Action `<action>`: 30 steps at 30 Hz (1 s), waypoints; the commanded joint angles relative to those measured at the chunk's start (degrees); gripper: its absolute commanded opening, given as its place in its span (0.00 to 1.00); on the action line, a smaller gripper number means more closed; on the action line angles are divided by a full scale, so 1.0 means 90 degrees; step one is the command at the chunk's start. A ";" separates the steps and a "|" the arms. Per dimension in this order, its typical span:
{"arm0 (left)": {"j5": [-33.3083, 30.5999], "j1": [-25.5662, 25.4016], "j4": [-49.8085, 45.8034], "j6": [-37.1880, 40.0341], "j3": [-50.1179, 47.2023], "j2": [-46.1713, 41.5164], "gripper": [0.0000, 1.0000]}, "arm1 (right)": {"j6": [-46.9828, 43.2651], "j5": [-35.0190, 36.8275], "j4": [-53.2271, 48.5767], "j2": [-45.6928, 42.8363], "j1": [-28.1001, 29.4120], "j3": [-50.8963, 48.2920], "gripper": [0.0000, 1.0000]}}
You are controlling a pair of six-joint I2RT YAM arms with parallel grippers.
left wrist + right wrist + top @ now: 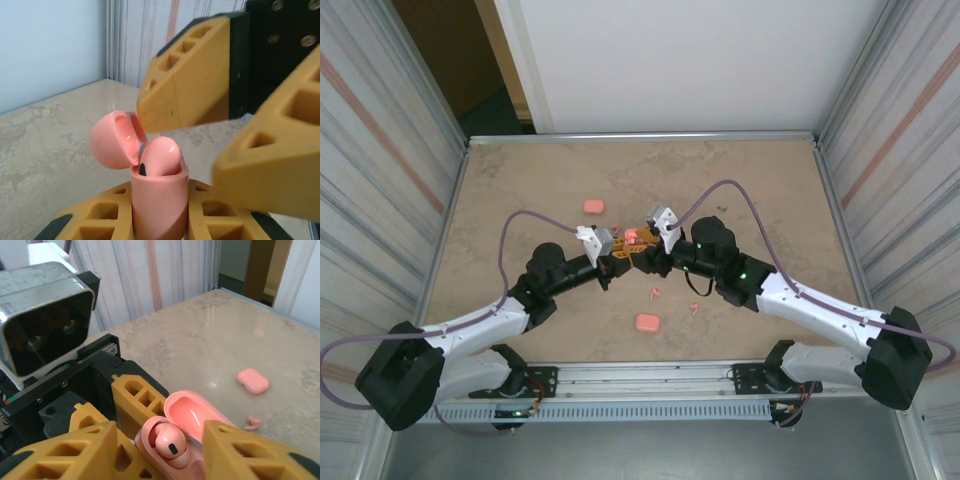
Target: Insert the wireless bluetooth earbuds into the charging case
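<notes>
My left gripper (160, 210) is shut on the base of a pink charging case (160, 205) and holds it upright. The case's lid (112, 142) is swung open. One salmon-pink earbud (161, 156) sits in the case's near socket, its black dot showing. My right gripper (157, 452) is open, and its yellow fingers (65, 455) straddle the case (150, 440) and the seated earbud (170, 442) without touching them. Both grippers meet at the table's middle (632, 245). Loose earbuds (654, 293) lie on the table in front of them.
A shut pink case (593, 207) lies behind the grippers, another (647, 323) in front, near the rail. One more earbud (695, 307) rests near the rear case. In the right wrist view a shut case (253, 380) and an earbud (252, 423) lie on the marble table (210, 335).
</notes>
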 commanded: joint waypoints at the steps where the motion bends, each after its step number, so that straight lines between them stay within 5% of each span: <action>1: 0.0112 -0.0033 0.0306 0.0028 0.0022 -0.0194 0.00 | -0.0089 0.0169 -0.0222 -0.0363 0.0017 0.0338 0.56; 7: 0.0083 -0.0035 0.0226 0.0066 0.0010 -0.0290 0.00 | -0.0042 0.0437 -0.0395 -0.0731 -0.0103 0.0330 0.73; 23: -0.0390 -0.0032 -0.0203 0.0263 -0.0103 -0.0917 0.00 | 0.0877 0.1034 0.0044 -0.1765 -0.0822 -0.0497 0.99; 30: -0.0517 -0.0035 -0.0453 0.0389 -0.0097 -0.1253 0.00 | 0.1410 0.1225 -0.0061 -0.2256 -0.1242 -0.0932 0.99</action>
